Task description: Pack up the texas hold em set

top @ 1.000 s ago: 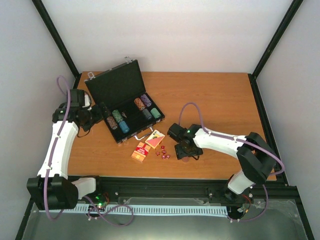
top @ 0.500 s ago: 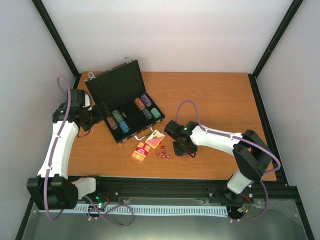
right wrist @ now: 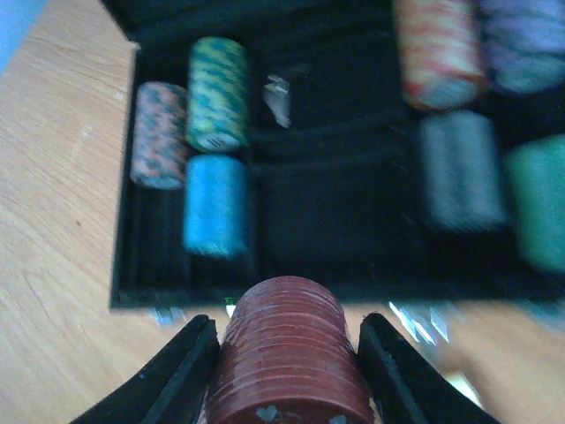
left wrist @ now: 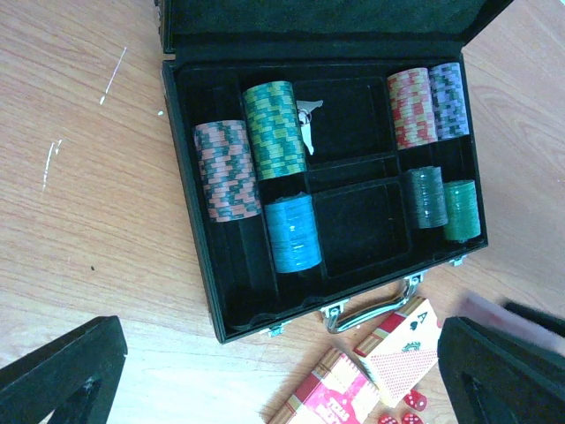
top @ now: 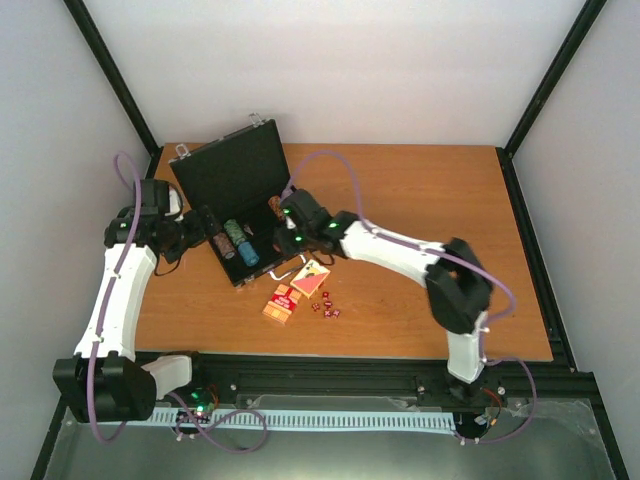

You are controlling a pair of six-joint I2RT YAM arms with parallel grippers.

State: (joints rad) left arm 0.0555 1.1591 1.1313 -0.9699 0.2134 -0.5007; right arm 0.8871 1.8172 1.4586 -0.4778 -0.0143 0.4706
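Observation:
The black case (top: 232, 172) lies open at the table's far left, with several coloured chip stacks (left wrist: 275, 128) in its slots. My right gripper (top: 291, 231) is shut on a dark red chip stack (right wrist: 287, 362) and holds it over the case's front edge (right wrist: 291, 290). My left gripper (top: 203, 224) is open and empty beside the case's left side; its fingers (left wrist: 62, 375) frame the case (left wrist: 190, 221). Two red card boxes (top: 311, 277) (top: 280, 303) and small red dice (top: 325, 306) lie in front of the case, and also show in the left wrist view (left wrist: 406, 349) (left wrist: 410, 402).
A small silver key (left wrist: 305, 124) lies in the case's middle compartment. The silver handle (left wrist: 371, 311) sticks out of the case front towards the card boxes. Black frame posts stand at the table's back corners.
My right arm has swung from the table beside the dice to the left and away, over the case front. The left arm has not moved.

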